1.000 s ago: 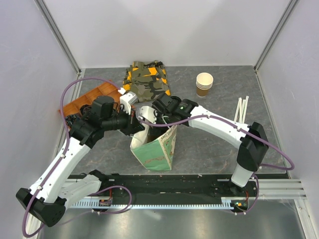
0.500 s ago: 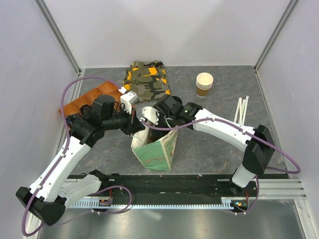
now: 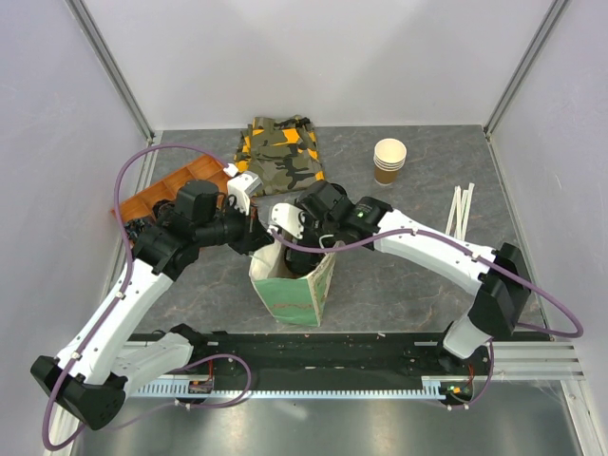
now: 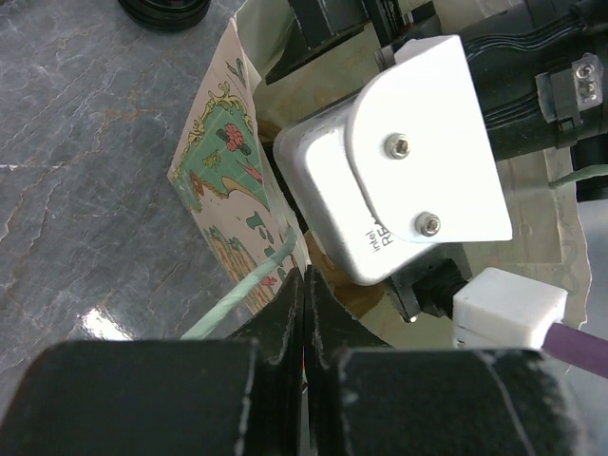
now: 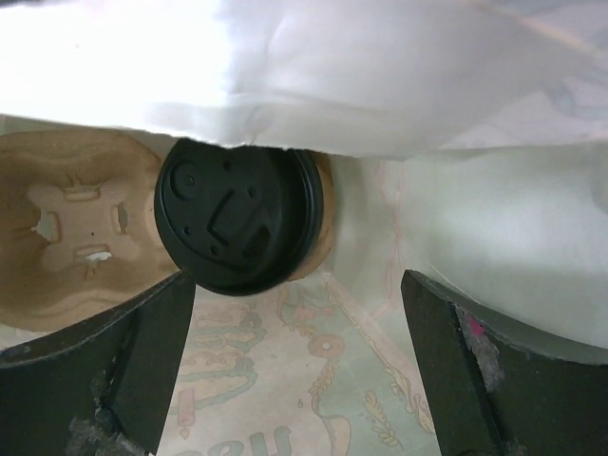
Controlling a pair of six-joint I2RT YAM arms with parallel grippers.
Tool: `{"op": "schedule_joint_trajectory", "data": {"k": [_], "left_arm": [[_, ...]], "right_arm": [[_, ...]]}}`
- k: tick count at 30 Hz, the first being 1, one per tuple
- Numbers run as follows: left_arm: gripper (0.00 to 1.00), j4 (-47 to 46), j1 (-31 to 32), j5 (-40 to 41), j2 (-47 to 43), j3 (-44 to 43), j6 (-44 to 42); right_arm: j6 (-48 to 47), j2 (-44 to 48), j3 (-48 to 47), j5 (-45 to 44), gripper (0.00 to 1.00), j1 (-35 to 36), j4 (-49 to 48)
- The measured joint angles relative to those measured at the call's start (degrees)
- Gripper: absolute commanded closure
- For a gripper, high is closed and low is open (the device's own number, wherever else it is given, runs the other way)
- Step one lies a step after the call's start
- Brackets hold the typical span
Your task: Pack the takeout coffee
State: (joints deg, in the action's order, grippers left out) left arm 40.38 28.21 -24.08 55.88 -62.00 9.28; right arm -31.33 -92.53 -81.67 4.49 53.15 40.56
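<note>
— Right wrist view: how do the right gripper fingers stand?
— Spread wide inside the printed paper bag. Just ahead, between them, sits the takeout coffee, a small brown kraft cup under a glossy round black plastic lid, against a moulded brown pulp carrier.
— And the left gripper?
— Pinched together on the bag's thin rim, above the grey marbled table. Pale walls enclose it.

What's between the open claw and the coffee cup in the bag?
Nothing: the right wrist view shows a bare gap between right gripper and coffee cup.
</note>
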Motion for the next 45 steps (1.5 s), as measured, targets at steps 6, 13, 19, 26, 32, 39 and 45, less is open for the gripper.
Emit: {"op": "schedule_joint_trajectory", "data": {"k": [6, 13, 19, 26, 32, 39, 45], "left_arm": [[0.98, -0.13, 0.07, 0.11, 0.0, 0.0, -0.02], [0.98, -0.22, 0.42, 0.24, 0.0, 0.0, -0.52], [0.98, -0.31, 0.9, 0.46, 0.0, 0.0, -1.07], [0.98, -0.74, 1.44, 1.22, -0.02, 0.0, -2.21], [0.98, -1.29, 1.86, 1.42, -0.04, 0.0, -2.89], [0.98, -1.53, 2.43, 1.51, -0.04, 0.0, -3.06], [0.98, -1.55, 2.71, 1.53, -0.02, -0.02, -3.23]], "right_arm": [[0.07, 1.84, 1.25, 0.22, 0.02, 0.0, -0.68], [0.28, 4.33, 1.81, 0.9, 0.02, 0.0, -2.21], [0.7, 5.73, 3.08, 1.2, 0.02, 0.0, -4.09], [1.73, 7.89, 4.83, 1.14, 0.02, 0.0, -7.5], [3.08, 10.12, 6.43, 0.79, 0.02, -0.07, -11.89], [3.5, 10.99, 6.69, 0.79, 0.02, -0.68, -14.78], [3.72, 12.94, 7.82, 1.22, 0.02, -1.27, -16.85]]}}
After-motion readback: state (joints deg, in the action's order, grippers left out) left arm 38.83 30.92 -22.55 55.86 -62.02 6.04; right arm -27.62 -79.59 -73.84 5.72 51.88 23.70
